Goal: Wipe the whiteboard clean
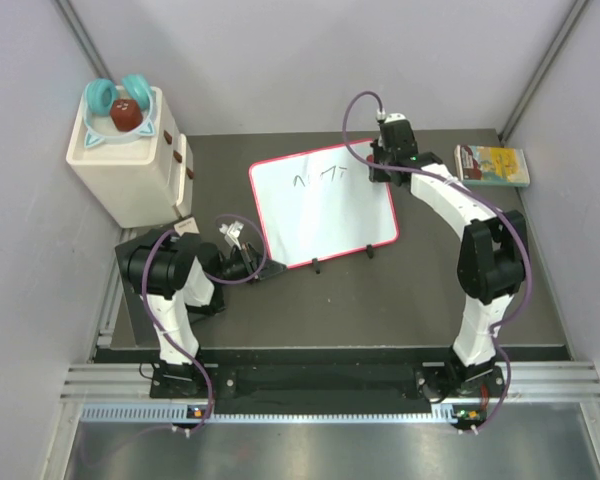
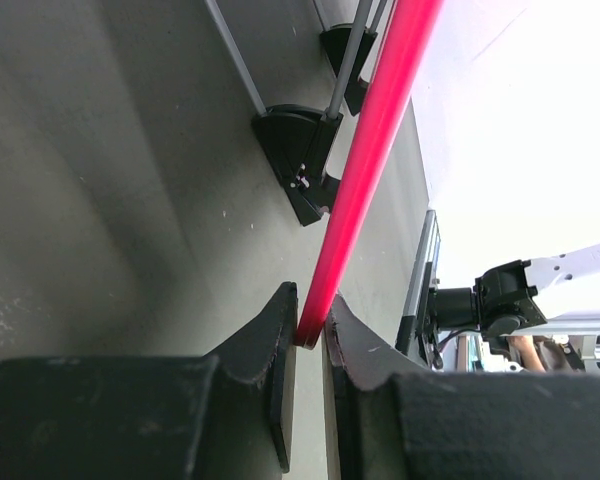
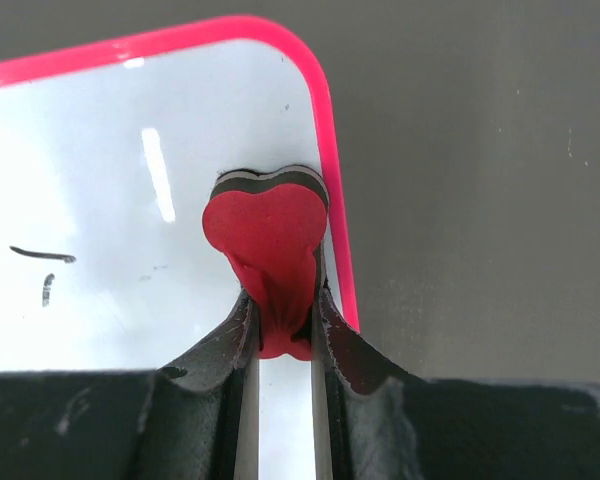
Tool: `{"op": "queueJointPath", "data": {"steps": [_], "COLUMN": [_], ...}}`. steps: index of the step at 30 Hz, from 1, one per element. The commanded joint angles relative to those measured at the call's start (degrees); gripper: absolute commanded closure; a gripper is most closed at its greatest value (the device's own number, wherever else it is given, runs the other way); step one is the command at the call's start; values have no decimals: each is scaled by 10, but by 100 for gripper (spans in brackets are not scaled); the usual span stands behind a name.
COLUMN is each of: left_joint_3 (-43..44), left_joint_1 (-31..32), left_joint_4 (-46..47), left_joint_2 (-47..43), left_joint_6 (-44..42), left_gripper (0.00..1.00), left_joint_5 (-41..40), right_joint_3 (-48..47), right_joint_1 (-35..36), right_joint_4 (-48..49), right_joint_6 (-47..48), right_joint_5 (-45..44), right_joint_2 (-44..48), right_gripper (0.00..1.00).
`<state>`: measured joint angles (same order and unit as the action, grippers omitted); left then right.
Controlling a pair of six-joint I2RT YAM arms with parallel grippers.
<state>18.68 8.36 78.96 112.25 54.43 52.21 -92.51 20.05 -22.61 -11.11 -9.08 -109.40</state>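
Two holds: the left gripper [image 2: 310, 312] pinches the whiteboard [image 1: 320, 205] by its rim; the right gripper [image 3: 283, 315] clamps a heart eraser [image 3: 268, 225] on the corner beneath it. Its best move looks like a flat, firm sweep toward the marker strokes [image 3: 40, 255] at its left.

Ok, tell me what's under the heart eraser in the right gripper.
Under the eraser is the whiteboard, white surface just inside its red rim near a rounded corner. Marker strokes show off to the side. Any ink beneath the eraser is covered.

Pale walls [image 1: 280, 60] enclose a dark grey tabletop [image 1: 380, 300], seemingly evenly lit.
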Motion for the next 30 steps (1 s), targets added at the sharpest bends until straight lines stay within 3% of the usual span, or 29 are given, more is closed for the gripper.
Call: {"op": "queueJointPath", "data": {"steps": [1,9,13,23,27,30], "left_joint_3": [-13,-13,-14,-12,-13,-13], "left_joint_1": [-3,-3,-3,-3,-1,-1], "left_joint_4": [176,180,179,182,182,182], "left_joint_2": [-3,-1,-3,1,1,0], "left_joint_6": [-16,-14,-16,-14,-15,-15], "left_gripper": [100,100,100,100,100,100], "left_joint_5": [-9,-8,-10,-7,-7,-6], "right_joint_3": [25,-92,-94,-94,-164,-237], "right_joint_1": [-9,-16,-13,80,133,179], "right_joint_4": [-9,-38,-37,-40,-70,-117], "right_joint_6": [-2,-6,-30,-14,-22,-15], "right_joint_5": [-11,17,63,54,38,-25], "right_joint_2": [13,-26,-27,-48,-89,-134], "right_gripper": [100,100,100,100,100,100]}}
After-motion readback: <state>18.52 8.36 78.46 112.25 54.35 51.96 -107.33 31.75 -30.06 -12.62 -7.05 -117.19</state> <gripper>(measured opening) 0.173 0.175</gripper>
